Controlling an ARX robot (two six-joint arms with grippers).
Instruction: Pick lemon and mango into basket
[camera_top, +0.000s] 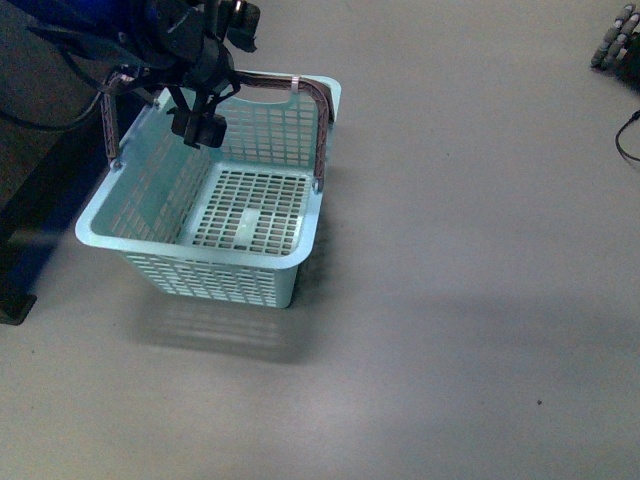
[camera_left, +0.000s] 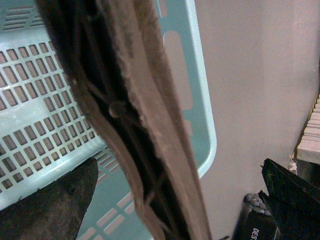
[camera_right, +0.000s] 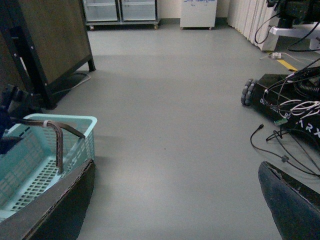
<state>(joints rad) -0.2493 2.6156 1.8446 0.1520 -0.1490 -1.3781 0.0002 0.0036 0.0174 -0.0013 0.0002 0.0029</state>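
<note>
Pale blue-green basket (camera_top: 225, 280) sitting upright on the grey floor (camera_top: 450, 300), brownish handle (camera_top: 322, 130) standing raised, left gripper (camera_left: 180, 162) hanging over its far rim, jaws gaping wide either side of the handle, right gripper (camera_right: 176, 165) spreading open beside the basket

pale blue-green slotted basket (camera_top: 230, 280) with brownish handle (camera_top: 322, 130) on grey floor (camera_top: 450, 300).

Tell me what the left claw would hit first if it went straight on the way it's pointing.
Most likely the brownish handle of the basket: it runs across the gap between the open fingers of the left claw, apparently very close. The basket's rim lies behind it.
</note>
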